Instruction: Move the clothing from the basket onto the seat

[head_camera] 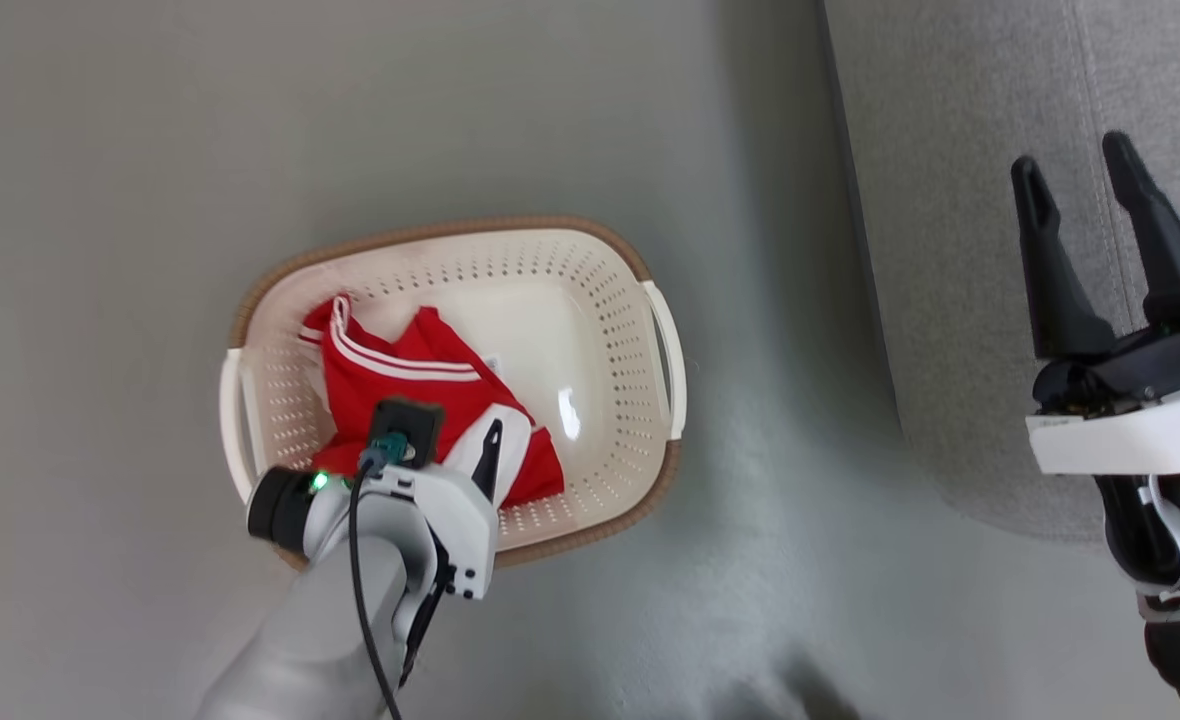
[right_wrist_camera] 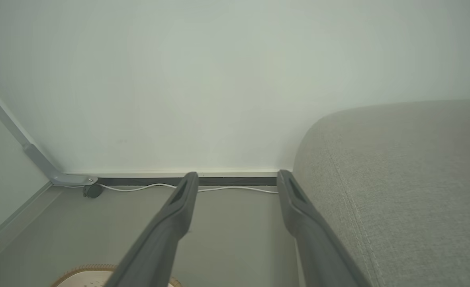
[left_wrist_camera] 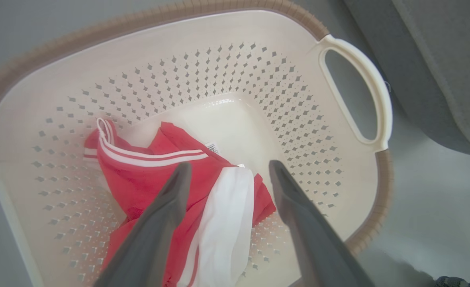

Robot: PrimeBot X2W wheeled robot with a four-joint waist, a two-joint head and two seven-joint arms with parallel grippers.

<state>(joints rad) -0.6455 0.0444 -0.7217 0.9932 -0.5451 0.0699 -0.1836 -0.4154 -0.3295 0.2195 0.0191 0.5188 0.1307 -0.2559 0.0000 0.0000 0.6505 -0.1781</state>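
The clothing (head_camera: pixel 390 375) lies bunched in the left half of the basket (head_camera: pixel 610 300), which stands on the grey floor (head_camera: pixel 150 150) near the seat (head_camera: pixel 950 200). The left gripper (left_wrist_camera: pixel 230 165) hangs just over the red fabric, fingers spread apart and empty (a white panel shows between them). The right gripper (head_camera: pixel 1070 155), likewise spread wide and holding nothing, is raised beside the seat's edge.

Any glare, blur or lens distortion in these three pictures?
Head view: a white glare spot inside the basket, a soft shadow on the floor beside the seat. Left wrist view: wide-angle bowing of the basket rim, clothing washed towards pink. Right wrist view: flat, even light, the right gripper slightly soft.
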